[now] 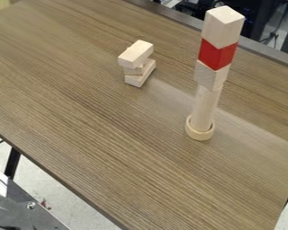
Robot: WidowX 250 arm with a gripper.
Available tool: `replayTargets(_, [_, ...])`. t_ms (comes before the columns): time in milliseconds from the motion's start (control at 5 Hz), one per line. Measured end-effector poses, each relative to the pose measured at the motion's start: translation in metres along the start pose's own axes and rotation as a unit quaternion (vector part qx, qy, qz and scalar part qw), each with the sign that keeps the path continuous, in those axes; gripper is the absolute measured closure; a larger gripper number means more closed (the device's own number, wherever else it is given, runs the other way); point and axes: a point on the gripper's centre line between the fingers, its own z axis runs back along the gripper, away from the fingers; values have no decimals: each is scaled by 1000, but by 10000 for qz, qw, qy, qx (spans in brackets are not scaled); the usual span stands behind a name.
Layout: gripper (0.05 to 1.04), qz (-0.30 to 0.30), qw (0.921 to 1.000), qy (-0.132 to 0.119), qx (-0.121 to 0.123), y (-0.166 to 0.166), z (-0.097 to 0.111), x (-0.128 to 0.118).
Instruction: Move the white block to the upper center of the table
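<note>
White block (222, 28) atop red block (216, 55) in the tall stack (205, 108).

The light is moderately bright and soft, apparently from above: the top faces of the pale wooden block on the tower (224, 17) and of the small stack of pale rectangular wooden blocks (138, 50) look lighter than some of their sides. A broad, milky sheen slants across the brown wood-grain tabletop (110, 134), passing behind the tower. The pale floor (68, 204) is bright at lower left; the background at upper right is dark.
</note>
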Motion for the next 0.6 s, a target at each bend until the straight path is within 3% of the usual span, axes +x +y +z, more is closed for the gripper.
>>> replayTargets(200, [84,-487,9980,-226,-345,-15,15,17])
replayTargets(400, [84,-1216,9883,-608,-685,-50,47,40])
replayTargets(600, [84,-1576,9801,-797,-906,-74,65,45])
